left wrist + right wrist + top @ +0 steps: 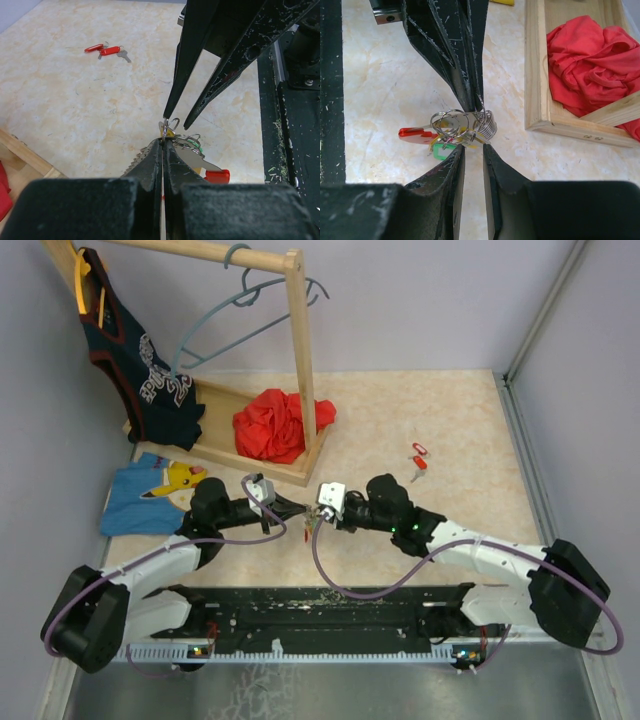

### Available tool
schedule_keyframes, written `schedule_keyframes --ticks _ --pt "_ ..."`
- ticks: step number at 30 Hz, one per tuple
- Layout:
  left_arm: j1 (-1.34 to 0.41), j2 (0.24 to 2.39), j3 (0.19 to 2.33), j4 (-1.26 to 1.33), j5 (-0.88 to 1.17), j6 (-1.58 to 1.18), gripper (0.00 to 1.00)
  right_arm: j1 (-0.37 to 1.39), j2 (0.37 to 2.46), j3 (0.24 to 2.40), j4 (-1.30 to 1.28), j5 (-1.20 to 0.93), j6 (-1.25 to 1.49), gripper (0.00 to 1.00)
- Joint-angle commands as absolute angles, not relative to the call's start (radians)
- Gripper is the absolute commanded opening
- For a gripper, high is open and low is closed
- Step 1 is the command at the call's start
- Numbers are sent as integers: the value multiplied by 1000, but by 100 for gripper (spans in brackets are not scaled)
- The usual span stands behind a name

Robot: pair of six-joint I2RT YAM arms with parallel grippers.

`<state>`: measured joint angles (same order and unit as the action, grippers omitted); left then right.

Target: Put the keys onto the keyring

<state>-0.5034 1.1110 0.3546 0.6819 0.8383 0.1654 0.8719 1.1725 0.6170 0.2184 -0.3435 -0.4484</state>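
Note:
A bunch of keys [451, 131] with red [415, 133], green [441, 150] and yellow tags hangs from small rings well above the table at its middle [306, 524]. My left gripper [163, 140] is shut on the thin wire keyring [165, 128] at the top of the bunch. My right gripper [472, 149] faces it from the opposite side, open by a narrow gap, tips right at the bunch. From the left wrist, the right fingertips [167, 114] hover over the rings. Two loose red-tagged keys [418, 457] [106, 50] lie on the table further right.
A wooden rack base [535, 75] holding a crumpled red cloth [272, 425] stands at the back left, with a grey-blue hanger [240, 320] and a dark jersey [150, 370] on its rail. A blue shirt [150, 495] lies at the left.

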Motion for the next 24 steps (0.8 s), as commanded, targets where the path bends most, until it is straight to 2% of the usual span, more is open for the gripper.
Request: schedule_keyframes --ticks 1,15,24 --pt "-501 1118 359 743 864 176 0 864 1186 660 294 -374 -433 22" --pt "-500 1123 357 755 883 172 0 864 1204 662 337 -372 -422 19" --pt "-500 1126 357 760 889 167 0 864 1211 667 341 -372 -421 10"
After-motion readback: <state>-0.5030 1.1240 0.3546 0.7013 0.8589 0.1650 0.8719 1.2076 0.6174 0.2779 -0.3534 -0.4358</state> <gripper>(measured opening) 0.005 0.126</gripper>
